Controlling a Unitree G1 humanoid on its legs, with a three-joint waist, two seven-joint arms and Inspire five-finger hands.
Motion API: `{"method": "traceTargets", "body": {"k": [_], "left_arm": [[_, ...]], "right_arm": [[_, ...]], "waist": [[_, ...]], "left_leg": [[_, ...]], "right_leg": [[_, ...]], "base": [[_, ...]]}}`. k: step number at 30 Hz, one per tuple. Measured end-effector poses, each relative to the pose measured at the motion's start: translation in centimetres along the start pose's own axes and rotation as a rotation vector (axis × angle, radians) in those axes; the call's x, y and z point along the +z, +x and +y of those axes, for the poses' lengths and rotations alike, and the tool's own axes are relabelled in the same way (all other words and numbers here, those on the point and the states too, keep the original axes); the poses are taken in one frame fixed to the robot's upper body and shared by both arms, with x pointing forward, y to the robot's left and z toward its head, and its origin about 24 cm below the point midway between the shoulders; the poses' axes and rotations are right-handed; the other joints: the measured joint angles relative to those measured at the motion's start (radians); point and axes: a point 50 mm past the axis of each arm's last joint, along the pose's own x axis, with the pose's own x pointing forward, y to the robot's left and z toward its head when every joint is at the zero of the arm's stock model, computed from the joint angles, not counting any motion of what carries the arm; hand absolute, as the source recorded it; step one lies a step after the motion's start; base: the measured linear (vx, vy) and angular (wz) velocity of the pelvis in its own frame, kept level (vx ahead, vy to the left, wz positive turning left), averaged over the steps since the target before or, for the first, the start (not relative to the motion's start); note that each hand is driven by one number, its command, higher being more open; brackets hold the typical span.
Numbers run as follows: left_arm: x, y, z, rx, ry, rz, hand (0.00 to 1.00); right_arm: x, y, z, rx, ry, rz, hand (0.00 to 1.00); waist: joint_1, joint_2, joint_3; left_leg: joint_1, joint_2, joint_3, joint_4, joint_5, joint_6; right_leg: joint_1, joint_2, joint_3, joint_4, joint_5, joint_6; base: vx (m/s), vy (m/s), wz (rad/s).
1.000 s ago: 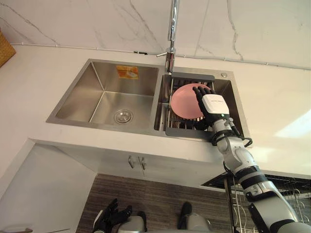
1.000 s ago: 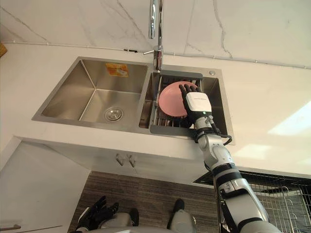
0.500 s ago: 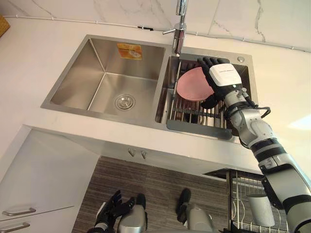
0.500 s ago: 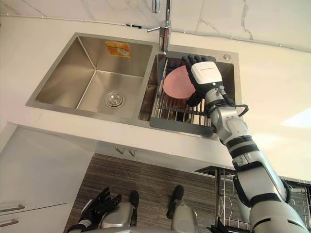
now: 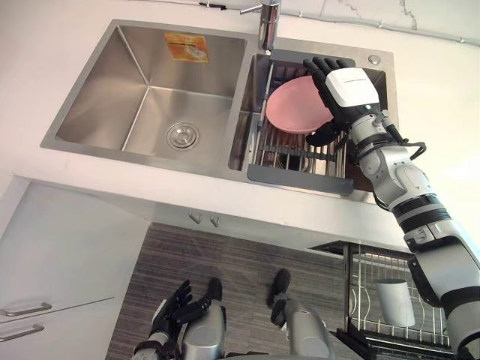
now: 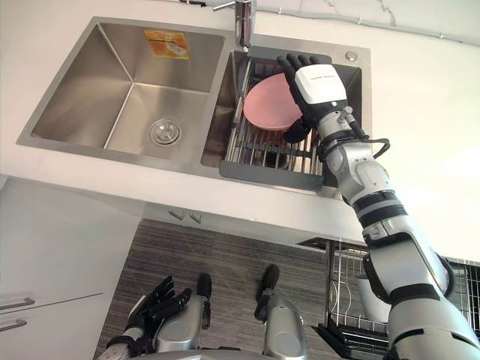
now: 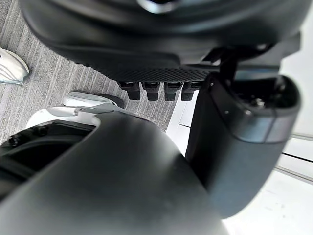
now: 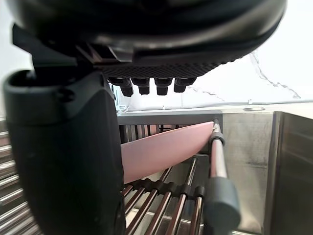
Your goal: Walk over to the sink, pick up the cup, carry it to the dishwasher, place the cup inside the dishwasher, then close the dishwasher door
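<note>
We see our right hand [image 5: 349, 90] spread wide over the right basin of the sink [image 5: 97, 90], fingers straight and thumb apart, with nothing gripped. The task's thing looks less like a cup than a smooth, pale pink dish [image 5: 294, 109], round and shallow, propped tilted in the wire rack [image 5: 300, 176]. It lies just to the hand's left, its right rim between fingers and thumb. Our left hand [image 5: 176, 307] hangs low, relaxed and empty, well apart
</note>
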Motion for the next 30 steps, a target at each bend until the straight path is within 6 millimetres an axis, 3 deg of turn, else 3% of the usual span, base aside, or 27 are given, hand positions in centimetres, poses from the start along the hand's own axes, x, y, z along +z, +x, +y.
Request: {"method": "traceTargets", "body": {"k": [8, 16, 23, 30], "left_arm": [[0.2, 0.3, 0.0, -0.005, 0.003, 0.017, 1.0], [0.0, 0.5, 0.0, -0.008, 0.013, 0.045, 1.0], [-0.1, 0.3, 1.0, 0.011, 0.035, 0.07, 1.0], [-0.3, 0.0, 1.5, 0.024, 0.041, 0.088, 1.0]], "right_arm": [[0.1, -0.3, 0.1, 0.026, 0.015, -0.007, 1.0], [0.1, -2.1, 2.3, 0.1, 0.107, 0.055, 1.0], [1.1, -4.1, 5.9, 0.209, 0.183, 0.096, 1.0], [1.6, -6.0, 7.8, 0.247, 0.239, 0.128, 1.0]], "waist": [[0.002, -0.002, 0.001], [0.008, -0.007, -0.002], [0.012, -0.066, -0.037], [0.013, -0.095, -0.07]], "left_leg": [[0.011, 0.003, 0.013, -0.001, 0.004, -0.007], [0.058, 0.006, 0.031, -0.009, 0.001, -0.021], [0.074, 0.0, 0.04, -0.015, -0.001, -0.025], [0.088, -0.007, 0.045, -0.015, -0.003, -0.025]], "right_leg": [[0.004, 0.0, 0.01, 0.003, 0.013, -0.018], [0.038, -0.001, 0.026, 0.005, 0.015, -0.02], [0.048, -0.008, 0.031, 0.007, 0.015, -0.019], [0.062, -0.017, 0.033, 0.006, 0.014, -0.013]], "base": [[0.01, 0.004, -0.03], [0.02, 0.011, -0.04], [0.01, 0.01, -0.02], [0.0, 0.0, 0.0]]}}
